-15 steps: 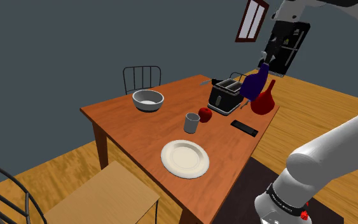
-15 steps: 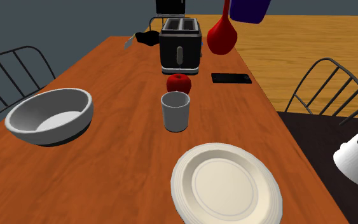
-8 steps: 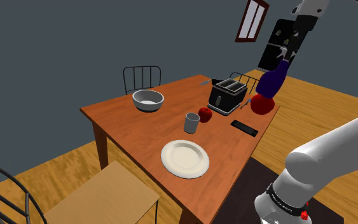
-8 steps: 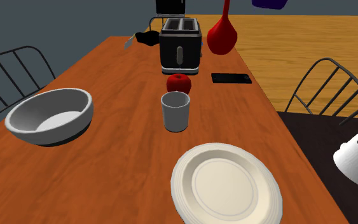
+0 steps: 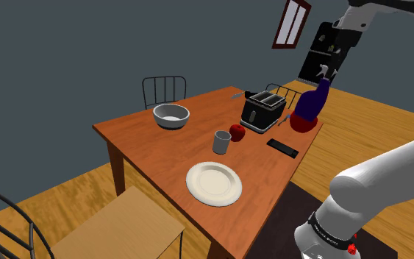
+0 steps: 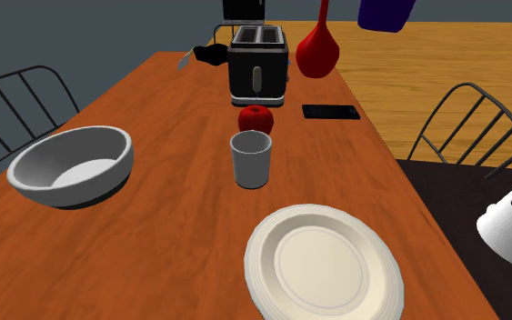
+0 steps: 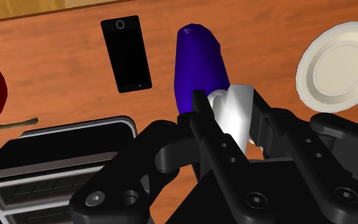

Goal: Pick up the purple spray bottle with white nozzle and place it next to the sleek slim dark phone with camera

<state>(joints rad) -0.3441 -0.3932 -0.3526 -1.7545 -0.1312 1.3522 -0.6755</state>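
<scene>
In the shoulder view, the gripper (image 5: 327, 68) hangs high over the far end of the table (image 5: 146, 140). It is clamped on the white nozzle of the purple spray bottle (image 5: 315, 103), which dangles in front of a red vase (image 5: 299, 123) and above the dark phone (image 5: 282, 148).

In the second exterior view, the bottle's base is airborne at the top edge.

In the wrist view, both fingers (image 7: 204, 121) press against the nozzle, and the phone lies flat on the table beyond.

Wood-grain table (image 6: 172, 218); glossy purple spray bottle (image 7: 199, 63); smooth black phone (image 7: 126, 54).
</scene>
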